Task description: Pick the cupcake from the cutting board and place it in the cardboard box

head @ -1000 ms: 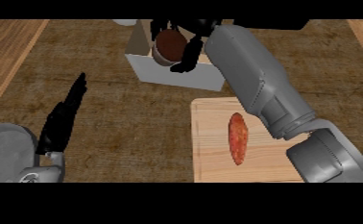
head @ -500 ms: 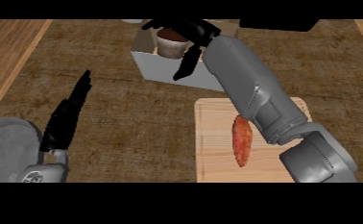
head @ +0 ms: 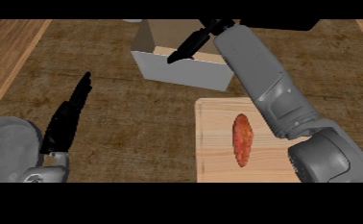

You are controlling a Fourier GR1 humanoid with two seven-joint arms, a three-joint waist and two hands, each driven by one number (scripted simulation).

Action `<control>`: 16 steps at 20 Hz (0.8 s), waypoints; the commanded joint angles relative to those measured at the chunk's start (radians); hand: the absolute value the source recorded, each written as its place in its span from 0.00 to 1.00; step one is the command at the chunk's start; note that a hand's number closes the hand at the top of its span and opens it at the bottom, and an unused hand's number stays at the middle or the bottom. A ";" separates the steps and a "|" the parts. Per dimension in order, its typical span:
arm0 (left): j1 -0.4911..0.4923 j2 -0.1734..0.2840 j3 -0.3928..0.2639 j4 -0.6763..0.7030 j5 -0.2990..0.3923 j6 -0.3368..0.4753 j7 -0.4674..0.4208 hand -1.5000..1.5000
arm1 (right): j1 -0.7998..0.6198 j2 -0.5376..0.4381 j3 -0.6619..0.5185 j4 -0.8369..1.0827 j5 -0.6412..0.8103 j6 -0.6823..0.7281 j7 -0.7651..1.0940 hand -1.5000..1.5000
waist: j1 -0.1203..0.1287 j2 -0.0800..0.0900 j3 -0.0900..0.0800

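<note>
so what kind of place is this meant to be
Most likely a kitchen counter: a dark wood-grain worktop carries a pale wooden cutting board with a reddish piece of food on it. An open cardboard box stands behind the board, with the right hand over it.

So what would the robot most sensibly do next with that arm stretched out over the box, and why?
Probably draw the right hand back from the cardboard box. Its fingers are straight and hold nothing, and no cupcake shows on the cutting board, only a reddish oblong item. The left hand rests open at the left.
</note>
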 commanded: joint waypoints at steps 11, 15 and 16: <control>-0.011 -0.015 -0.031 -0.022 -0.016 -0.002 0.001 0.50 | 0.024 -0.346 -0.195 0.034 -0.171 0.126 0.087 0.00 | 0.025 0.028 0.002; -0.011 -0.019 -0.026 -0.054 -0.002 -0.003 0.004 0.50 | 0.074 -0.415 -0.193 0.031 -0.165 0.200 0.048 0.00 | 0.045 0.035 0.005; -0.039 -0.007 -0.021 -0.037 -0.014 -0.001 0.014 0.50 | 0.054 -0.446 -0.193 0.023 -0.165 0.223 0.056 0.00 | 0.043 0.044 0.005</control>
